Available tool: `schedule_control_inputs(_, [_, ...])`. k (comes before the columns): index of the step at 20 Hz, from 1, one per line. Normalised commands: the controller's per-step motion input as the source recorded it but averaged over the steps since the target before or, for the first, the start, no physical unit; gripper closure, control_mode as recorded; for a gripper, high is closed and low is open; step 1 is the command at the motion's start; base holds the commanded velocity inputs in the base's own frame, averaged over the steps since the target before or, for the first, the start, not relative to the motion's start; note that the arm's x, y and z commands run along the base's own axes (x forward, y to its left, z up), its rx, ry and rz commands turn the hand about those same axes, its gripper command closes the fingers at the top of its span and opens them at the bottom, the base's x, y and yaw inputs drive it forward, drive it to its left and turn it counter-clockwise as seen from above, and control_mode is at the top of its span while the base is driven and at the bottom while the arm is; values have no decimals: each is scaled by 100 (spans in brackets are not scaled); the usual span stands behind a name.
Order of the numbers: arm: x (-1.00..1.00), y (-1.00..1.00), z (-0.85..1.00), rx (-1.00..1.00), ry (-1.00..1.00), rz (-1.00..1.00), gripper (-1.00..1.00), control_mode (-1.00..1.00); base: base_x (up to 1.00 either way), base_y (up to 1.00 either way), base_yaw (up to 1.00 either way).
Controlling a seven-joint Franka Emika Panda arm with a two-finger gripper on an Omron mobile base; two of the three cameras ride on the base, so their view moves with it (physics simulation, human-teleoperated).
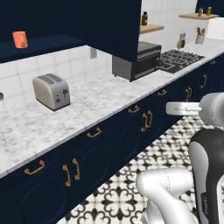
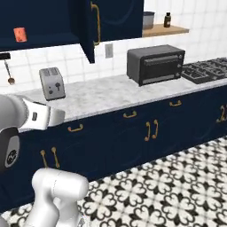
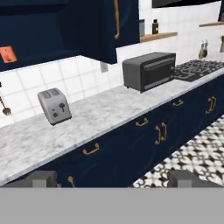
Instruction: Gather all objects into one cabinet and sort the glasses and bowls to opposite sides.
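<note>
Your claw (image 3: 112, 178) is hanging released and empty over the floor, well short of the table (image 3: 87, 127). Beyond it, the toaster (image 3: 54, 106) is sitting there. Farthest, one orange tumbler (image 1: 20, 39) is standing alone on the open cabinet's shelf (image 1: 48, 45).

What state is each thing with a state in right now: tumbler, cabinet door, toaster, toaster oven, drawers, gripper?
orange tumbler: upright on the cabinet shelf.
cabinet door: swung open.
toaster: upright on the counter, slots empty.
toaster oven: door shut.
drawers: all shut.
gripper: open, holding nothing.
</note>
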Motion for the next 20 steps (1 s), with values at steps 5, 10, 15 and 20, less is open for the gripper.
schedule_control_inputs(5, [0,0,0,0,0,0,-100,100,78,0,74])
schedule_control_inputs(10, [0,0,0,0,0,0,-100,100,46,6,40])
schedule_control_inputs(15, [0,0,0,0,0,0,-100,100,21,6,47])
schedule_control_inputs(20, [0,0,0,0,0,0,-100,100,11,5,29])
